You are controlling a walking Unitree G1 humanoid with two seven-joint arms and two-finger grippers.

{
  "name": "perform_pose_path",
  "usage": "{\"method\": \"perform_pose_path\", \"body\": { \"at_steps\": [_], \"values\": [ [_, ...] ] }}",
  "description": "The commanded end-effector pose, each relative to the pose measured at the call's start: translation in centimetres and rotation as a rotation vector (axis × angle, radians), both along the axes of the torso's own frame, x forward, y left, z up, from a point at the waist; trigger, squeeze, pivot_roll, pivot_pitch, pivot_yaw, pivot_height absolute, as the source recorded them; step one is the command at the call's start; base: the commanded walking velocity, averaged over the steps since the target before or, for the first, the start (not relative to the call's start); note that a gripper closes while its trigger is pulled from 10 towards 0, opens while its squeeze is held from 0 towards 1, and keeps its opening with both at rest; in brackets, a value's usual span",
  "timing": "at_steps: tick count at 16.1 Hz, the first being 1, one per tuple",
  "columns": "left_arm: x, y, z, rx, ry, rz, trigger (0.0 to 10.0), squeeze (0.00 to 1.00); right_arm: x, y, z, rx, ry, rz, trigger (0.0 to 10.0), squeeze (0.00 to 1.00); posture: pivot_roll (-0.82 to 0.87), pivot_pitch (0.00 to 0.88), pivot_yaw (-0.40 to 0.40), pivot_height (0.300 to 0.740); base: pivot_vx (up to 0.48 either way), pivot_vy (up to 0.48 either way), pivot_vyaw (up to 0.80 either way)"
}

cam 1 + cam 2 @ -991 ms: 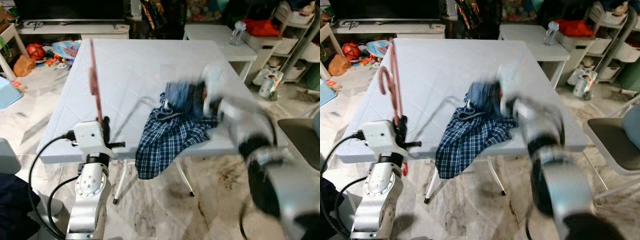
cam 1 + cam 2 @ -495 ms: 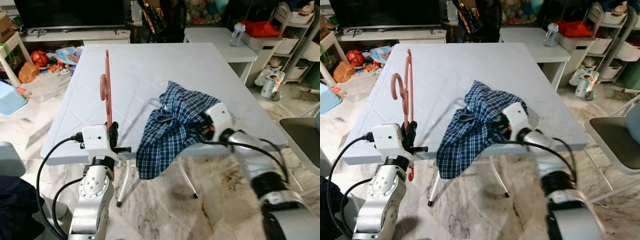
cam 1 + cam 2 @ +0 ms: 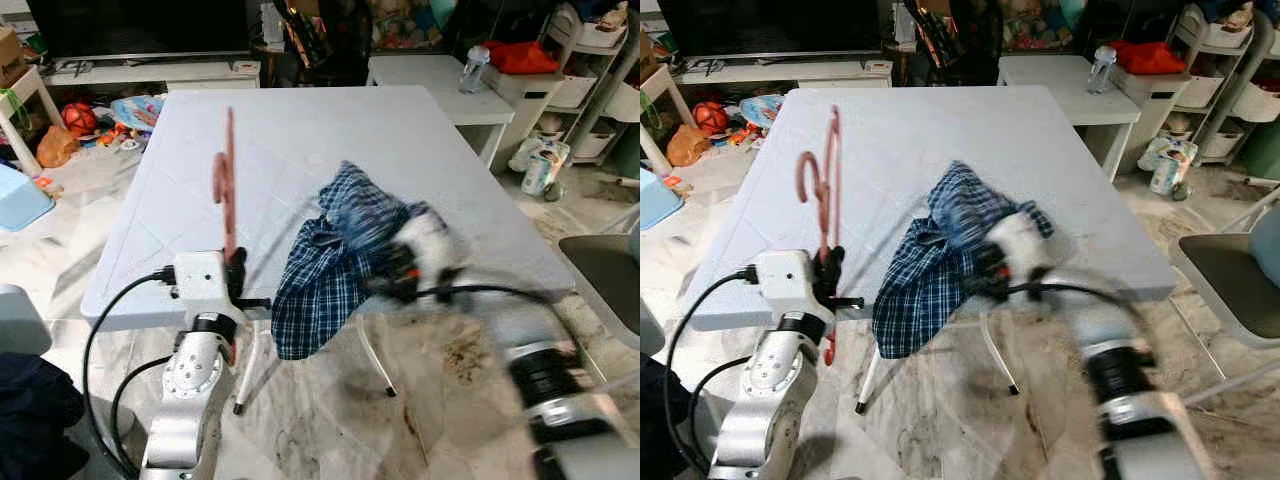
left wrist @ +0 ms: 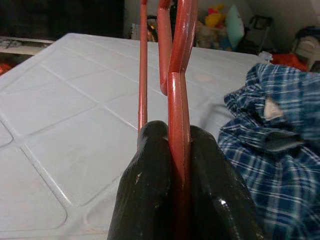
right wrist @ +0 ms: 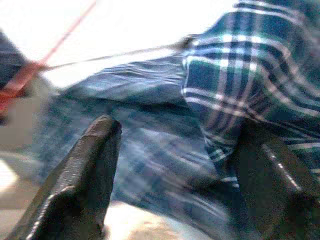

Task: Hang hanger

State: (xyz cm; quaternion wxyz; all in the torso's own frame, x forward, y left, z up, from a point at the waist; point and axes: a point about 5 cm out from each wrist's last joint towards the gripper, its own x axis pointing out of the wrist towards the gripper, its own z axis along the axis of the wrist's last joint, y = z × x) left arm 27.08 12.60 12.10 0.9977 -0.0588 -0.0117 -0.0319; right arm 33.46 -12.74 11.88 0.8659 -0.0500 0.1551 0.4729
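Note:
A red hanger [image 3: 228, 180] stands upright over the near left edge of the white table [image 3: 300, 130], its hook toward me. My left gripper [image 3: 233, 262] is shut on one of its shoulder bars, near the hook, and the fingers [image 4: 150, 165] press on the red bar [image 4: 175, 75] from both sides. A blue plaid shirt [image 3: 330, 270] lies bunched on the table's near edge, with one part hanging over it. My right gripper [image 3: 385, 275], blurred by motion, is at the shirt's right side. Its fingers [image 5: 80, 185] stand apart with plaid cloth [image 5: 240, 75] between them.
A smaller white table with a bottle [image 3: 476, 65] stands at the back right, beside shelves with bins. A grey chair [image 3: 600, 270] is at the right. Toys and a blue tub [image 3: 15, 195] lie on the floor at the left.
My right gripper has moved down and toward me. The left gripper and its hanger have shifted slightly right.

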Motion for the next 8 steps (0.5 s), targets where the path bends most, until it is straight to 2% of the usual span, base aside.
{"method": "perform_pose_path", "body": {
  "at_steps": [1, 4, 6, 8],
  "values": [
    [0.0, -0.1, 0.4, -0.004, -0.016, -0.009, 10.0, 0.00, -0.4, 0.3, 0.0, 0.000, 0.014, 0.035, 10.0, 1.00, -0.01, 0.000, -0.031, 0.740, 0.000, 0.000, 0.00],
    [-0.1, 0.4, 0.3, 0.004, -0.011, 0.004, 10.0, 0.00, -1.0, 2.6, -1.1, 0.009, 0.095, 0.074, 10.0, 1.00, 0.01, 0.000, -0.038, 0.740, 0.000, 0.000, 0.00],
    [0.1, 0.2, 0.4, 0.005, -0.015, 0.001, 10.0, 0.00, -0.7, 3.6, -1.7, -0.033, 0.111, 0.061, 10.0, 1.00, 0.01, 0.000, -0.041, 0.740, 0.000, 0.000, 0.00],
    [0.2, 0.1, 0.5, 0.002, -0.018, 0.002, 10.0, 0.00, 0.0, 4.3, -2.0, -0.126, 0.078, 0.046, 10.0, 1.00, 0.01, 0.000, -0.044, 0.740, 0.000, 0.000, 0.00]
  ]
}}
